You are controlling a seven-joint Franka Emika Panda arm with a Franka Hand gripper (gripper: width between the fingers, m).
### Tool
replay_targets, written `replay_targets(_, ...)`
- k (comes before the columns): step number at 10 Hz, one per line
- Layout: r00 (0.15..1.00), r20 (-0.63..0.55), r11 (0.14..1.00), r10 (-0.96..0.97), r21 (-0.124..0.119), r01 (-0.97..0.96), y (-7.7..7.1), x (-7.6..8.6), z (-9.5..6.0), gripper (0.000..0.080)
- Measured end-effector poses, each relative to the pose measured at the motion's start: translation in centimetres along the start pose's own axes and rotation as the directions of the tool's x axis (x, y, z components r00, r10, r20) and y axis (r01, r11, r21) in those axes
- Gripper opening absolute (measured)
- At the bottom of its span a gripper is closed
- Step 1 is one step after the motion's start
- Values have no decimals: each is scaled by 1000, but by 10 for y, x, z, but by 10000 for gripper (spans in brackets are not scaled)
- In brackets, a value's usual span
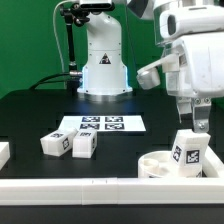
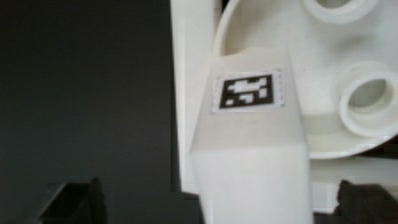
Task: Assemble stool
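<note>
The tool [image 1: 193,121] hangs with its jaws spread wide, directly above the seat [image 1: 160,166], and it has hold of nothing. In the wrist view the two dark fingertips [image 2: 75,200] stand apart on either side of an upright leg [image 2: 249,150] without touching it.

That upright leg [image 1: 188,150] stands in the seat, a white oblong block with a black-and-white marker tag [image 1: 187,154] on its face. The seat itself is a low round rimmed piece resting on the black desk [image 1: 30,115], pressed close to the long white border rail [image 1: 90,186] that runs along the desk's edge. The wrist view shows round holes [image 2: 368,96] in the seat beside the leg.

Two more legs [image 1: 70,144] lie loose on the desk, well apart from the seat toward the exterior view's left, side by side and touching or nearly so (the picture is too coarse to tell which). Just behind those two legs, farther from the rail, lies the marker board [image 1: 101,124], flat on the desk. Beyond the marker board stands the robot's white base [image 1: 102,65].
</note>
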State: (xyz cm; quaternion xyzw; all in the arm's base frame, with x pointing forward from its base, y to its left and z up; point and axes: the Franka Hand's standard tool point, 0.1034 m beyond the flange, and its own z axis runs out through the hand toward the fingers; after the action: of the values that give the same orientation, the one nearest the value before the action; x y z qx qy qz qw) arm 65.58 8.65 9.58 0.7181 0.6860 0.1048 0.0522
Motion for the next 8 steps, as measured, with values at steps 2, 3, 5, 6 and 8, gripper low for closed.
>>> replay_targets(2,1000,3,1000,10,10,-10,-3,-7,6,649)
replay_targets(3,1000,4,1000,15,16,-15,-4,-9,9,649)
replay_targets(5,1000,4,999,24,21,-24,-6,-10,13,649)
replay_targets(6,1000,4,999,30,22,-30,-6,-10,13,548)
replay_targets(8,1000,4,999,29,23,-30,-7,-8,14,364)
